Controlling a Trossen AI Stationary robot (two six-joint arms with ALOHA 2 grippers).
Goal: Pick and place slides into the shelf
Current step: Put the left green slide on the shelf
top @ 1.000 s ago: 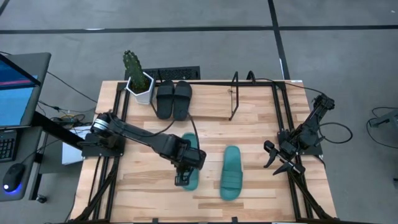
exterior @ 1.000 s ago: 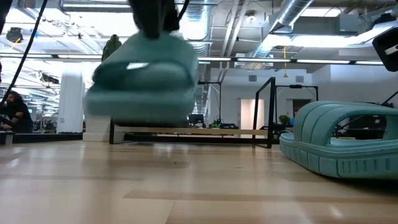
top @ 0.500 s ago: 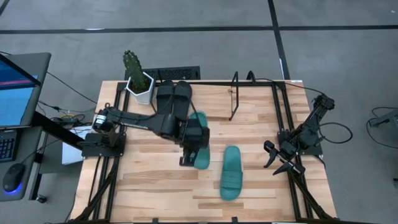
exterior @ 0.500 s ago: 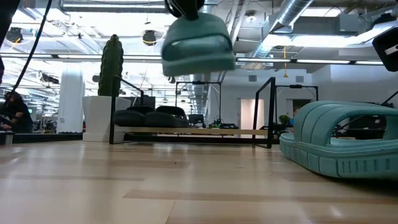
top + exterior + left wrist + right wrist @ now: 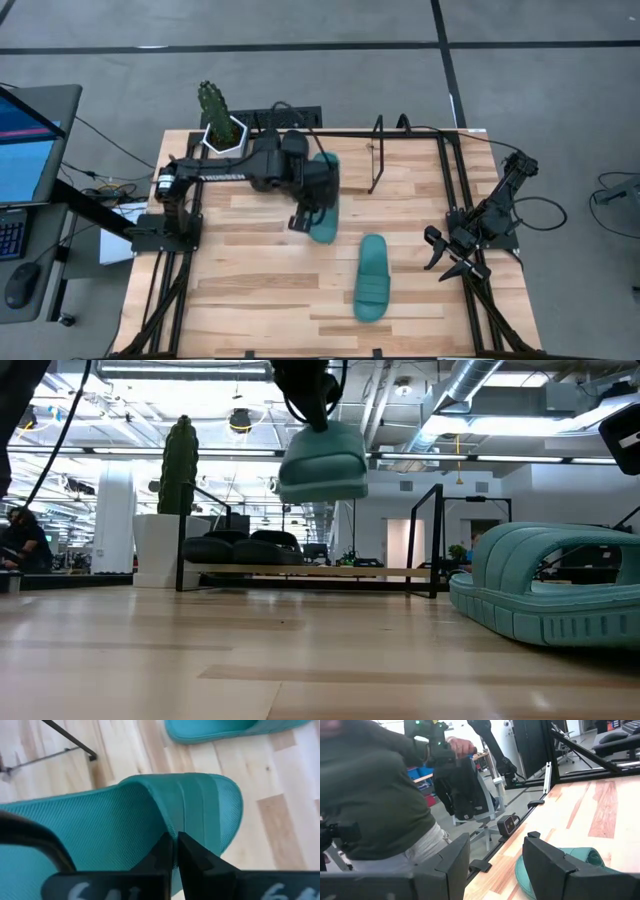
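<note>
The left end effector [image 5: 300,222] was clamped on the strap of a teal slide [image 5: 323,200], its two fingers [image 5: 165,855] pressed together on the strap edge. The slide hung clear of the worktop [image 5: 260,300], just in front of the shelf [image 5: 340,135]; in the low view it hung higher than the shelf's base board. The two black slides [image 5: 235,548] sat side by side in the shelf near its left end, next to a potted cactus [image 5: 220,125]. To their right the shelf's base showed bare as far as the upright end frame [image 5: 378,155].

The second teal slide [image 5: 372,277] lay flat on the worktop toward the front edge, apart from the carried one. Bare wood lay on both sides of it.

The right end effector [image 5: 445,258] sat at the worktop's right edge, well apart from the slides, with its fingers [image 5: 545,860] partly open and holding nothing. A person [image 5: 375,800] showed beyond the worktop.
</note>
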